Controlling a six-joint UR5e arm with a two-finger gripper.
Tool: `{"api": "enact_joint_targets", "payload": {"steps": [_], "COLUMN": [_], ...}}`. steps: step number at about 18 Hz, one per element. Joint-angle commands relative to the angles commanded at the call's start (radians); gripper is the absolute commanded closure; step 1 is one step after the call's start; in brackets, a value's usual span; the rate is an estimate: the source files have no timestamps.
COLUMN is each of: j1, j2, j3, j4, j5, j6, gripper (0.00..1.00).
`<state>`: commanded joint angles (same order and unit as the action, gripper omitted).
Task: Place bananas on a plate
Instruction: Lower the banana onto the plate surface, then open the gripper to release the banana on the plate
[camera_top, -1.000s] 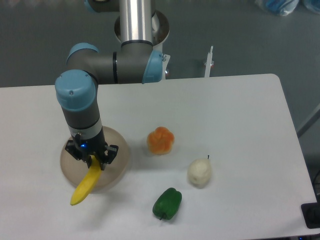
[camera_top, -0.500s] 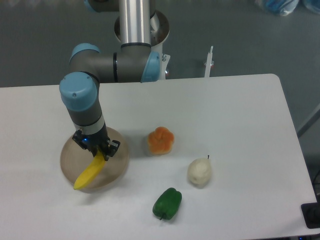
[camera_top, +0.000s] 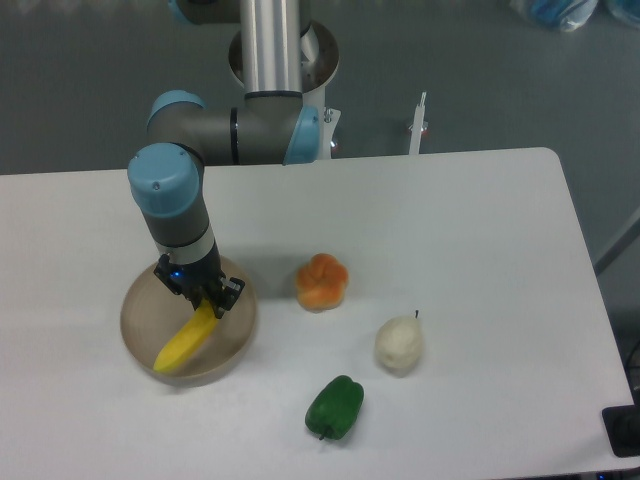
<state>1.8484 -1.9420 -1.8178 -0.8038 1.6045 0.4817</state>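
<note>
A bright yellow banana (camera_top: 187, 342) lies slanted over the round beige-tan plate (camera_top: 140, 309) at the table's left front. Its lower end reaches the plate's front rim. My gripper (camera_top: 204, 296) points down over the plate and is shut on the banana's upper end. I cannot tell whether the banana rests on the plate or hangs just above it.
An orange fruit (camera_top: 321, 282) sits right of the plate. A white pear-like fruit (camera_top: 399, 344) and a green pepper (camera_top: 335, 407) lie further right and to the front. The arm's base (camera_top: 283, 60) stands at the table's back edge.
My gripper has moved right and back with the banana. The banana, which hung past the plate's front rim, now lies within the plate's outline.
</note>
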Motion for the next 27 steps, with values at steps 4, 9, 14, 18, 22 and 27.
{"api": "enact_joint_targets", "payload": {"steps": [4, 9, 14, 18, 22, 27], "j1": [-0.002, -0.002, 0.000, 0.000, -0.002, 0.000], "j2": [-0.005, -0.012, -0.015, -0.020, -0.046, -0.060], "j3": [-0.009, -0.018, -0.034, -0.035, -0.023, -0.023], "j4": [0.003, 0.037, 0.037, 0.037, 0.037, 0.037], "j5": [-0.002, -0.003, -0.002, -0.002, -0.002, -0.002], "j6": [0.008, 0.015, 0.015, 0.012, 0.011, 0.012], "gripper": [0.75, 0.75, 0.75, 0.75, 0.74, 0.74]}}
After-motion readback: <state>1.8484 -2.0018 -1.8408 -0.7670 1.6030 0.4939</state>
